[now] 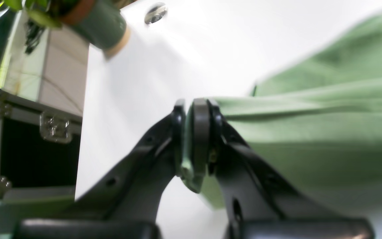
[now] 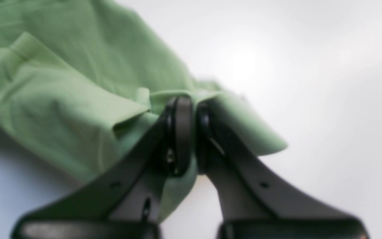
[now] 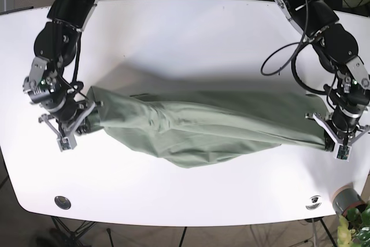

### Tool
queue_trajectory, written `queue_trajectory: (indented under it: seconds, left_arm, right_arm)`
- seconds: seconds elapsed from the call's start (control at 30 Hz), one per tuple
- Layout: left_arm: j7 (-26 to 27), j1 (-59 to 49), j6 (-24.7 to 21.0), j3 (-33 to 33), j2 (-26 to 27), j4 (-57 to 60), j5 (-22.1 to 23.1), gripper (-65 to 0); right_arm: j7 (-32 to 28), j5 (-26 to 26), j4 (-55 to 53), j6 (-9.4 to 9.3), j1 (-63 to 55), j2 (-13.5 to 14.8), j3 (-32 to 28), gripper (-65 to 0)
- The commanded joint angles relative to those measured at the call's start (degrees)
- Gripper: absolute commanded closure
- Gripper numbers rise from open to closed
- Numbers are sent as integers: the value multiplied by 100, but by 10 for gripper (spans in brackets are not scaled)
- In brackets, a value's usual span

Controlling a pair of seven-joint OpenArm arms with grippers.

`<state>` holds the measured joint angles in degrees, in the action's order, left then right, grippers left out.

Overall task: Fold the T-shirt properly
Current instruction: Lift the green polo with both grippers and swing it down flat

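I see the green T-shirt (image 3: 199, 128) stretched lengthwise across the white bench (image 3: 191, 39), sagging in the middle. My left gripper (image 1: 192, 132) has its fingers (image 1: 200, 132) pinching one end of the cloth; my right gripper (image 2: 191, 132) pinches the other end, fabric bunched between its fingers (image 2: 181, 132).

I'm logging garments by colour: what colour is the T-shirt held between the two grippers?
The T-shirt is plain light green, no print visible; the right wrist view shows it best.
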<state>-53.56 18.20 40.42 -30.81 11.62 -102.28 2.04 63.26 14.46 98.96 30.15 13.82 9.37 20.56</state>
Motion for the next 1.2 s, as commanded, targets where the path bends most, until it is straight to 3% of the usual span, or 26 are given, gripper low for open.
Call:
queue_trajectory:
  seconds: [0.0, 0.13, 0.33, 0.67, 0.9, 1.17]
  left_arm:
    - [130, 356, -42, -9, 100, 202, 46, 0]
    - [-196, 1139, -42, 96, 109, 914, 46, 0]
    - [-204, 1991, -42, 237, 117, 1643, 46, 0]
    - [121, 3521, -42, 791, 487, 2514, 64, 0]
    - [121, 4743, -42, 1213, 873, 2575, 81, 0]
    - [86, 5279, -42, 1257, 1049, 2320, 81, 0]
  right_arm:
    - [-151, -149, -54, 5, 415, 79, -126, -21]
    - [-151, -554, -476, 13, 1198, 79, -460, -21]
    - [-151, -800, -907, 13, 2182, 123, -847, -21]
    - [-107, -826, -1197, 13, 3686, 263, -1445, -21]
    - [131, -782, -1197, 31, 4908, 589, -1840, -21]
    - [482, -791, -1083, 321, 5602, 852, -2007, -21]
